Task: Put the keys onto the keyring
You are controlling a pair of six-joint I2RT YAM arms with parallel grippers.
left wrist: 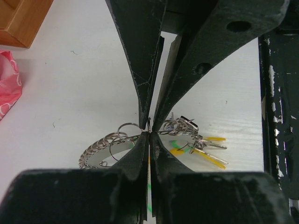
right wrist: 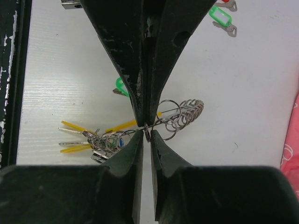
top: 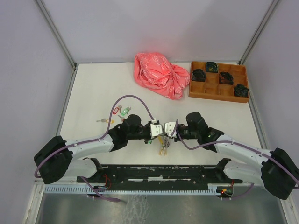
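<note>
My two grippers meet tip to tip above the table's near middle. My left gripper [top: 157, 130] [left wrist: 149, 134] is shut; a green tag [right wrist: 120, 86] shows beside and between its fingers, but it seems to pinch a loop of the keyring. My right gripper [top: 167, 128] [right wrist: 147, 133] is shut on a small link of the keyring [right wrist: 187, 114] [left wrist: 100, 149], a silvery chain loop [top: 163, 145] that hangs between and below both grippers. Yellow-tagged keys [left wrist: 210, 158] [right wrist: 74, 126] hang from the ring. Loose red [top: 117, 110], green [top: 125, 111] [right wrist: 219, 17] and yellow [top: 105, 121] tagged keys lie to the left.
A crumpled pink plastic bag [top: 159, 74] lies at the back middle. A wooden compartment tray [top: 217, 97] with small black bundles stands at the back right. A black rail [top: 159, 172] runs along the near edge, between the arm bases.
</note>
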